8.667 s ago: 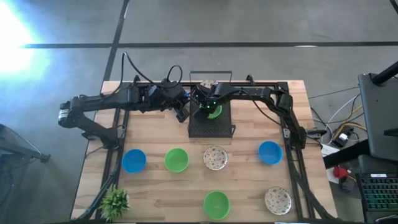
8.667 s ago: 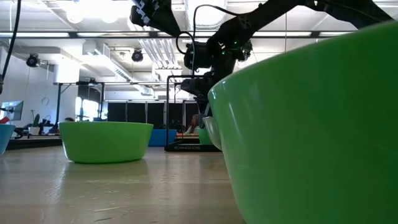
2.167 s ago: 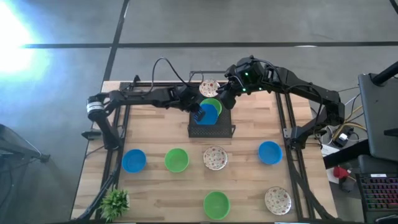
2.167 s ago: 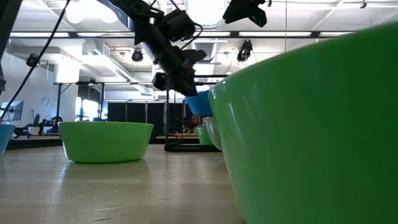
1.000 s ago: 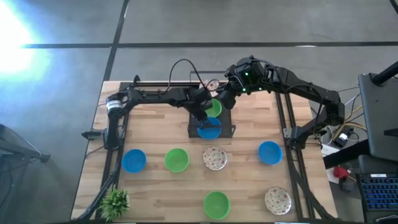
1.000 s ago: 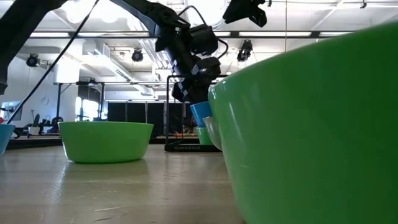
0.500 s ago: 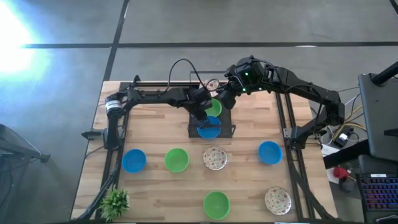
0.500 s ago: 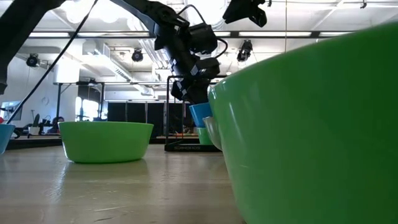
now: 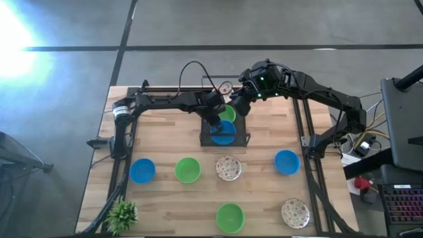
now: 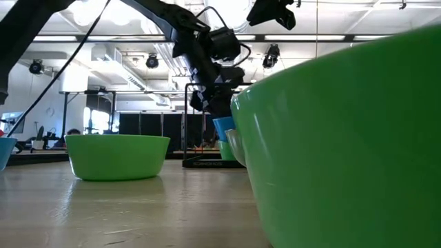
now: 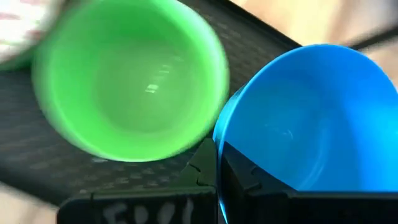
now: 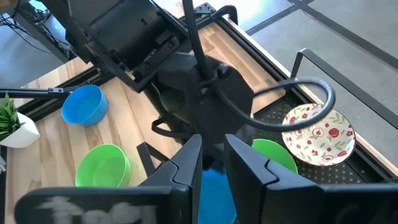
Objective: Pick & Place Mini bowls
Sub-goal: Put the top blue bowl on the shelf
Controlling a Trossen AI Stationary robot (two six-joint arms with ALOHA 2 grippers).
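My left gripper (image 9: 214, 124) reaches over the black mesh tray (image 9: 236, 139) and is shut on a plain blue mini bowl (image 9: 225, 133), which also shows in the low view (image 10: 223, 128). Just beyond it, a green bowl (image 11: 130, 81) lies in the tray, and a white floral bowl (image 9: 223, 89) lies at the tray's far end. My right gripper (image 9: 239, 106) hovers above the tray's far right part, open by a narrow gap (image 12: 214, 158) and holding nothing. Several more bowls rest on the table nearer the front. My left gripper pinches the blue bowl's rim (image 11: 219, 146) on the side facing the green bowl, with one finger (image 11: 245, 177) inside the bowl and one (image 11: 198, 169) outside. It comes slanting down from the table's left. The bowl hangs tilted over the tray; whether it touches the tray is hidden.
On the table stand a blue bowl (image 9: 142, 170), a green bowl (image 9: 188, 170), a floral bowl (image 9: 229, 168), a blue bowl (image 9: 287, 162), a green bowl (image 9: 230, 217) and a floral bowl (image 9: 295, 213). A potted plant (image 9: 122, 215) stands at the near left corner.
My left gripper has sunk a long way toward the tray with the blue bowl now in its hold, bringing the bowl beside the green one. My right arm has risen.
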